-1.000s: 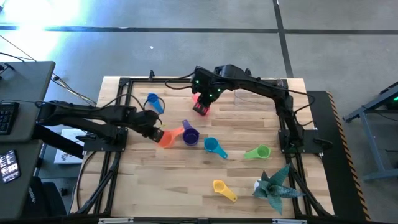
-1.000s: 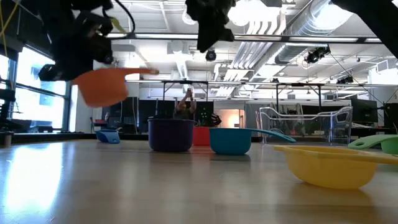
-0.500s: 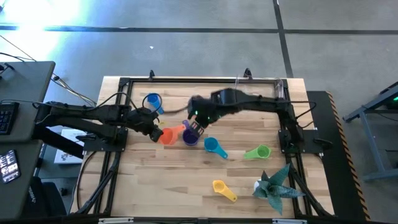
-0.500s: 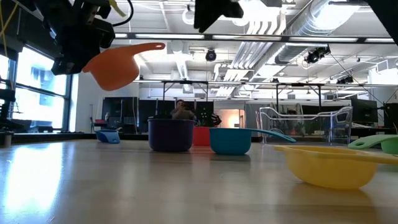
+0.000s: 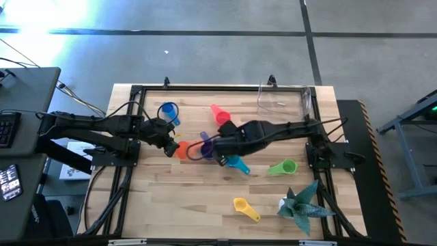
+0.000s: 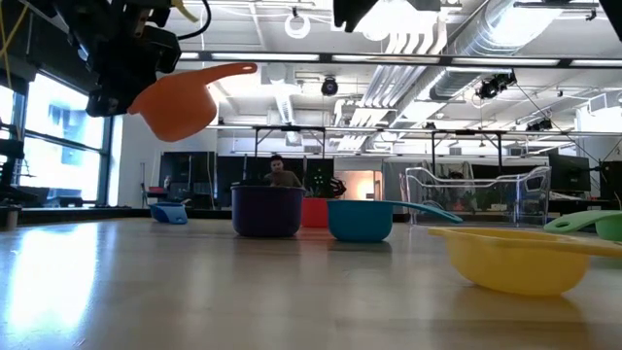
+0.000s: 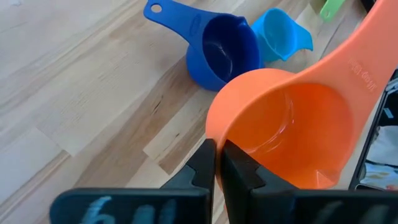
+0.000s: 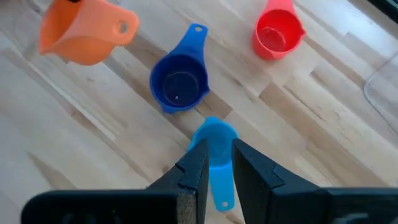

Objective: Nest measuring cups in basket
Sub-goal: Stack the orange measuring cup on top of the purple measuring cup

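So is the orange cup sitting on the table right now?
No, the low view shows the orange cup held in the air by the left claw, above the table.

1. the overhead view is evenly lit, with a strong white-blue glare patch on the floor [image 5: 48,17] at the upper left of the frame.
2. the table-level view is backlit by bright ceiling lights [image 6: 389,19] along the top; the yellow cup [image 6: 515,258] at the lower right looks soft.
3. both wrist views are bright, and the dark fingers at the bottom edge are blurred.
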Tool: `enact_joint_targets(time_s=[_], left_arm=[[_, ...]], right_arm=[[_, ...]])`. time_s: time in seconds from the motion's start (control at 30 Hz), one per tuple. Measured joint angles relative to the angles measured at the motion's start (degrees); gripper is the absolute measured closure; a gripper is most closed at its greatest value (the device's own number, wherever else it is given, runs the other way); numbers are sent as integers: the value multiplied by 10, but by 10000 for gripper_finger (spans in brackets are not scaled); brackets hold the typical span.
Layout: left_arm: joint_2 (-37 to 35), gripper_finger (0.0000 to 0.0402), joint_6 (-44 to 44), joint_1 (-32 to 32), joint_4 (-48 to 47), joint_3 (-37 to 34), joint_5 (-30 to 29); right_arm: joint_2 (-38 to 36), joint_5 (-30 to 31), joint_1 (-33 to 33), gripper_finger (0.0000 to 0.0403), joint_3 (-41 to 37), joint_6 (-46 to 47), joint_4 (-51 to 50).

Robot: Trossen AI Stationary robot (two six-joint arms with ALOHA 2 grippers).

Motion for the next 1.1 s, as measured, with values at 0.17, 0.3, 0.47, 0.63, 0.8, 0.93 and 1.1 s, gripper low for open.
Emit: enact_joint_targets(time_s=[0.17,0.3,0.47,0.63,0.8,0.93,1.1], left_arm=[[0,396,3,0,0,0,0],[0,395,3,0,0,0,3],[0,395,3,0,0,0,3],[0,395,-1,0,0,0,3],[0,395,-1,0,0,0,2],[0,395,-2,0,0,0,-2],[0,395,-12,0,5,0,-7]], right_arm=[[0,23,9,342,-29,13,0],[1,18,7,342,-86,14,3],[-3,-8,3,342,-153,18,37],[-35,-8,2,342,-233,22,137],[-95,-8,2,342,-340,40,238],[-164,-7,0,342,-453,54,349],[-244,-3,-7,342,-594,63,568]])
